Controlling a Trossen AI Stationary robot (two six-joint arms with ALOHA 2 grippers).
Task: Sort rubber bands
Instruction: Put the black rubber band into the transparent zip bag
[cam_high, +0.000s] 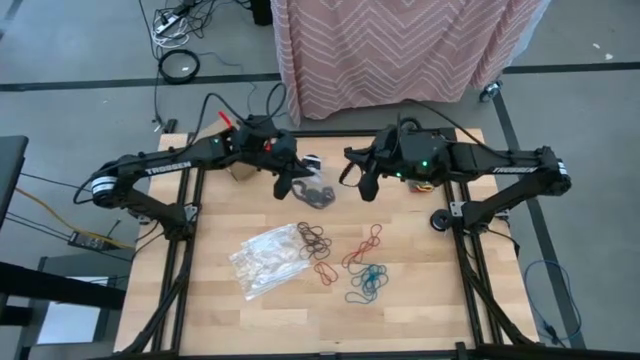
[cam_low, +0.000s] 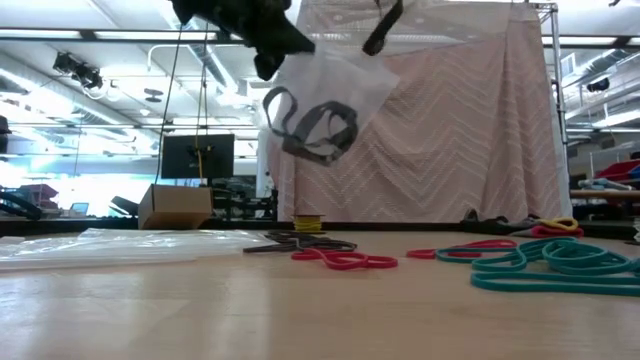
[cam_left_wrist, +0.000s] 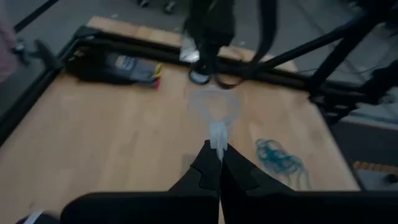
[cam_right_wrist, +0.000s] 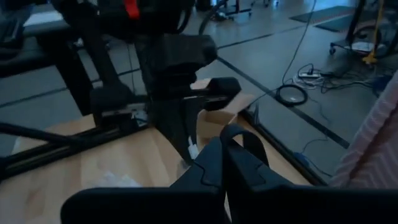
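- Lower centre of the high view: teal rubber bands (cam_high: 368, 283) and red rubber bands (cam_high: 352, 254) lie loose on the table (cam_high: 420, 300), partly grouped by colour but not bagged.
- Centre-left: brown rubber bands (cam_high: 313, 238) rest just beside a flat clear bag (cam_high: 266, 260), which looks empty.
- Upper centre: the left gripper (cam_high: 290, 186), jaws closed, pinches a second bag (cam_low: 325, 100) holding black rubber bands (cam_low: 312, 127) above the table.
- The right gripper (cam_high: 366, 186), jaws closed, appears to pinch a black rubber band; 3 colours seem left.
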